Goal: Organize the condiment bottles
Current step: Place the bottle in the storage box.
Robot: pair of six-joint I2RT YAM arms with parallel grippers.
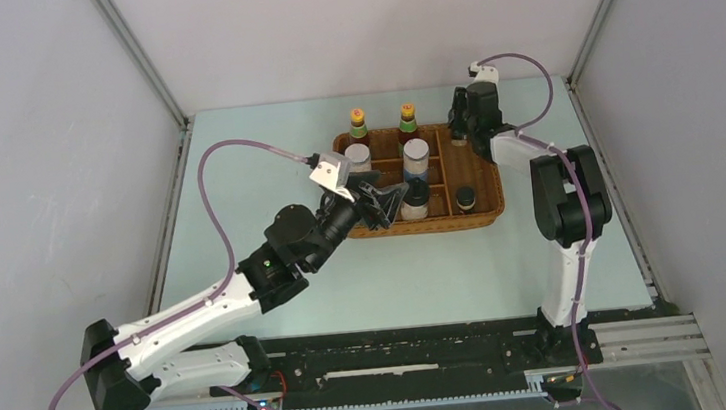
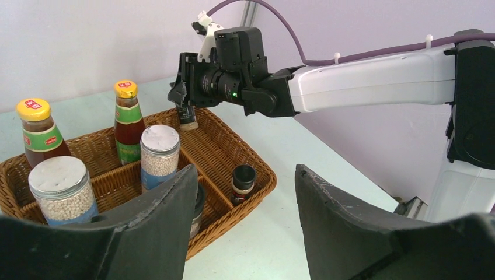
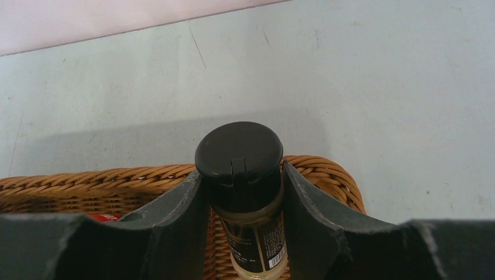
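Observation:
Two dark sauce bottles with yellow caps (image 1: pixel 358 125) (image 1: pixel 408 120) stand at the back of the wicker tray (image 1: pixel 491 215). Two silver-topped shakers (image 1: pixel 358 157) (image 1: pixel 417 160) stand in front of them. A white black-capped bottle (image 1: pixel 415 201) and a tiny dark bottle (image 1: pixel 466 198) stand in the front row. My right gripper (image 3: pixel 242 186) is shut on a second tiny dark bottle (image 3: pixel 242 169) and holds it upright over the tray's far right corner. My left gripper (image 2: pixel 245 172) is open and empty, high over the tray's front left. I cannot see a second white bottle.
The wicker tray has dividers and sits at the back centre of the pale green table (image 1: pixel 266 174). Grey walls close in the table on three sides. The right arm (image 2: pixel 362 76) reaches across behind the tray in the left wrist view.

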